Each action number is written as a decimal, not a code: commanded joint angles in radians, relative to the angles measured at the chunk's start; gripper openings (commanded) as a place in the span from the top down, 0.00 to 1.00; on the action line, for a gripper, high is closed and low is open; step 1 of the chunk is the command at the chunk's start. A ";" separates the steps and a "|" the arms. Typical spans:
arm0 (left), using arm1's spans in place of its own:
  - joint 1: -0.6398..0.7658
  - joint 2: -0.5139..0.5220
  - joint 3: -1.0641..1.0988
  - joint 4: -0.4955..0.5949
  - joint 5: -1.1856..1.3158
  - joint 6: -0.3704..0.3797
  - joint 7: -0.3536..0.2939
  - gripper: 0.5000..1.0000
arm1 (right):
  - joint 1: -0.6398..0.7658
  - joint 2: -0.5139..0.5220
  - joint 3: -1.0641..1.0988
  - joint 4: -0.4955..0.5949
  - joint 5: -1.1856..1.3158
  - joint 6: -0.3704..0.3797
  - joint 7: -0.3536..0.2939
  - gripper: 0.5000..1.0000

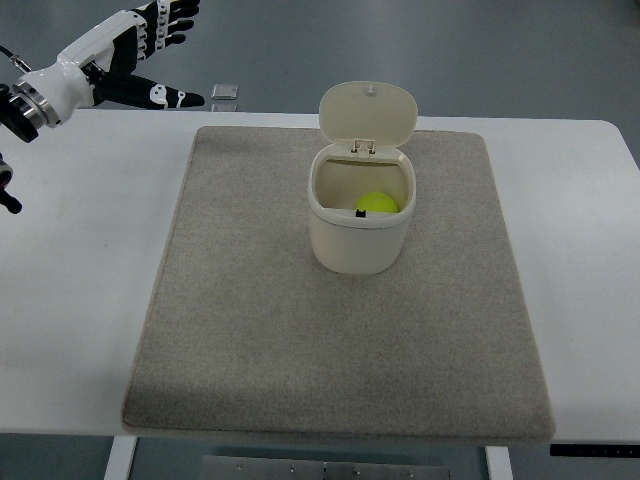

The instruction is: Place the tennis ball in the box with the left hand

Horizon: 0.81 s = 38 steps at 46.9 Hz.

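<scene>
Fingers [165, 25] of the left hand [130, 55] are spread and hold nothing; the thumb points out to the right. That hand hangs above the far left corner of the white bench [60, 300], its arm coming in from the left edge. A grey mat [250, 330] covers the middle of the bench. On the mat stands a cream box [358, 235] with its hinged lid [368, 112] tipped up and back. A yellow-green tennis ball [377, 203] lies inside the box, toward its right wall. Beyond the far edge of the bench, a small grey square object [225, 92] lies on the floor.
</scene>
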 commanded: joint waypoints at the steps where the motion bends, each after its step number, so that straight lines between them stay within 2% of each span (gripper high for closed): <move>1: -0.002 -0.022 -0.008 0.030 -0.124 -0.003 0.073 0.02 | 0.000 0.000 0.000 0.000 0.000 0.000 -0.001 0.19; 5: -0.005 -0.039 -0.031 0.050 -0.191 -0.012 0.119 0.01 | 0.000 0.000 0.000 0.000 0.000 0.000 -0.001 0.20; 7: -0.005 -0.044 -0.041 0.061 -0.227 -0.041 0.146 0.01 | 0.000 0.000 0.000 0.000 0.000 0.000 0.001 0.20; 18: -0.001 -0.058 -0.073 0.179 -0.544 -0.285 0.222 0.01 | 0.000 0.000 0.000 0.000 0.000 0.001 0.001 0.19; 24: 0.015 -0.076 -0.074 0.234 -0.604 -0.404 0.254 0.02 | 0.000 0.000 0.000 0.000 0.000 0.001 0.001 0.19; 32: 0.039 -0.116 -0.078 0.277 -0.604 -0.448 0.320 0.02 | 0.000 0.000 0.000 0.000 0.000 0.001 0.001 0.20; 38: 0.051 -0.142 -0.114 0.285 -0.607 -0.467 0.331 0.02 | 0.000 0.000 0.000 0.000 0.000 0.000 0.001 0.20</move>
